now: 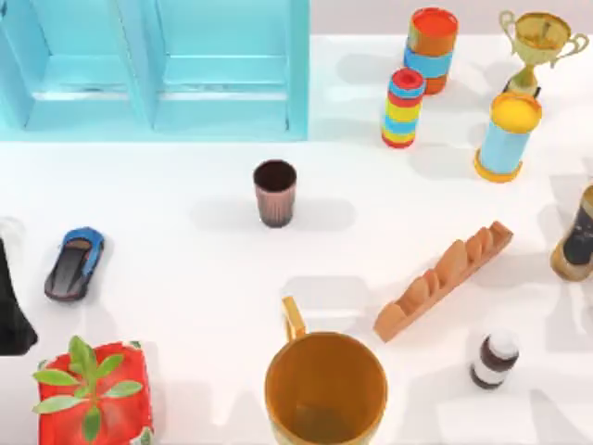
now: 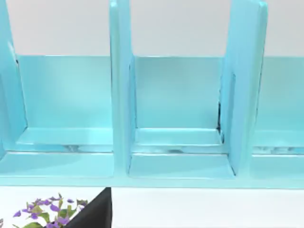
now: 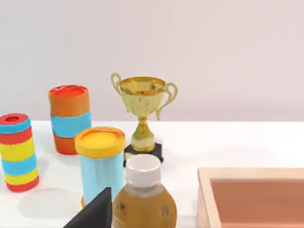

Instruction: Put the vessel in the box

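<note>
The vessel, a small dark brown ribbed cup, stands upright near the middle of the table, a little in front of the box. The box, light blue with tall walls and inner dividers, takes up the back left; the left wrist view looks into the box's compartments. My left gripper is a dark shape at the table's left edge, well away from the vessel. A dark part of my right gripper shows in the right wrist view beside a bottle.
Front: orange mug, red pot with plant, blue toy car. Right: long tan rack, small brown bottle, amber bottle. Back right: striped cylinder, two cans, gold trophy.
</note>
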`<state>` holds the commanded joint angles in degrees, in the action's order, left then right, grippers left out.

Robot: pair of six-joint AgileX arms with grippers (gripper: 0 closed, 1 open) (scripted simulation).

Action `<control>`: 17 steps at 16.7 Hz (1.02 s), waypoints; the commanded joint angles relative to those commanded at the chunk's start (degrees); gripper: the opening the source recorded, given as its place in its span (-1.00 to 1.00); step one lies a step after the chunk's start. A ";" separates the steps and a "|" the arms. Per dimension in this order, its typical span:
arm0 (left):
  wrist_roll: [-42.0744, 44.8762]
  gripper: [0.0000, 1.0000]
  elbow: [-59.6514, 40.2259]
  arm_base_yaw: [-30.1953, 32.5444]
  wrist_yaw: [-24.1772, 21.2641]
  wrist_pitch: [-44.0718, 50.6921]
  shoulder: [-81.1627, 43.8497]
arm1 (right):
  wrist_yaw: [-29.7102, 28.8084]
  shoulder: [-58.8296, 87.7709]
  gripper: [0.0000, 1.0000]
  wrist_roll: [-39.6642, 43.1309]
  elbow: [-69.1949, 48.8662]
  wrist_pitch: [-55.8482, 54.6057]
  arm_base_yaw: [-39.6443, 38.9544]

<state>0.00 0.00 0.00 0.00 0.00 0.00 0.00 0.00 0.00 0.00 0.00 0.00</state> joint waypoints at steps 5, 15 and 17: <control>0.00 1.00 0.00 0.00 0.00 0.00 0.00 | 0.38 2.62 1.00 -0.80 -2.85 1.64 -1.53; 0.00 1.00 0.00 0.00 0.00 0.00 0.00 | 1.65 42.60 1.00 -9.56 -36.95 27.82 -17.49; 0.00 1.00 0.00 0.00 0.00 0.00 0.00 | 1.29 54.80 1.00 -11.87 -46.21 35.87 -21.34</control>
<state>0.00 0.00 0.00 0.00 0.00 0.00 1.29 54.80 -11.87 -46.21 35.87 -21.34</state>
